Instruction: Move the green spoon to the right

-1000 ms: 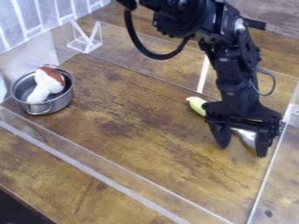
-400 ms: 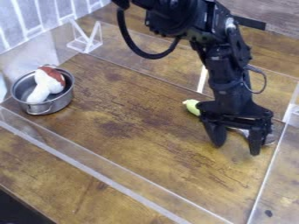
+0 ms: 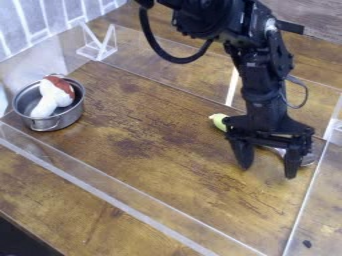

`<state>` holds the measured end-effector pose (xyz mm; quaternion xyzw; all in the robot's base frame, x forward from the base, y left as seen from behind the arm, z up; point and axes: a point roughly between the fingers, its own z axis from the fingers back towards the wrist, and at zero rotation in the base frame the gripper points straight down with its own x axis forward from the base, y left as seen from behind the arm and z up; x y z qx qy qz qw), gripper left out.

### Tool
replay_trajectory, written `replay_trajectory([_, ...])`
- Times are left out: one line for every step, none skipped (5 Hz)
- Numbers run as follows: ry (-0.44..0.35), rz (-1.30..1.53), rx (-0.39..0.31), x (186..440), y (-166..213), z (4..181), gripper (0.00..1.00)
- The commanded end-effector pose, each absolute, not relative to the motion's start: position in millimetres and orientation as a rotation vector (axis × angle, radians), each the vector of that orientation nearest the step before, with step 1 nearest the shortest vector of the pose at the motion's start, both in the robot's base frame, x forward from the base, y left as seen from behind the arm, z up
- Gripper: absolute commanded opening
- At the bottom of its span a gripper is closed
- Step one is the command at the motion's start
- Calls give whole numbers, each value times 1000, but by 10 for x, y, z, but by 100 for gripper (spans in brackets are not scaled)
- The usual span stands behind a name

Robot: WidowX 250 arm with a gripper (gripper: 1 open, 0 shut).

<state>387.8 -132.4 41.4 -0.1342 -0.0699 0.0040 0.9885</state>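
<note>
A: Where is the end effector [image 3: 267, 160]?
B: Low over the wooden surface [image 3: 134, 140], at the right side, pointing steeply down. Jaws spread wide, the two black fingers [image 3: 246, 156] well apart. Nothing held between them.

A: And the green spoon [image 3: 218, 122]?
B: Just up and left of the end effector, lying on the surface. A small pale yellow-green end and, by the right finger, the silver head visible; the middle hidden behind the black arm [image 3: 254, 70]. Cannot tell whether touching the fingers or just beside them.

A: Anything else around?
B: Far to the left of the end effector, a steel bowl [image 3: 50, 108] holding a white-and-red item [image 3: 52, 93]. Well apart from the spoon. Further up and left, a clear plastic stand [image 3: 96, 42] near the back edge. Clear low walls [image 3: 94, 185] running around the working area, one passing in front of the end effector, another just to its right.
</note>
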Motion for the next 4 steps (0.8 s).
replay_trajectory([-246,-11,-304,3996,-1307,854,100])
replay_trajectory([-244,-16,-306,4011,-1266,754,100])
replay_trajectory([-239,-17,-306,4022,-1217,638,100])
replay_trajectory([-235,11,-300,4144,-1330,550,100])
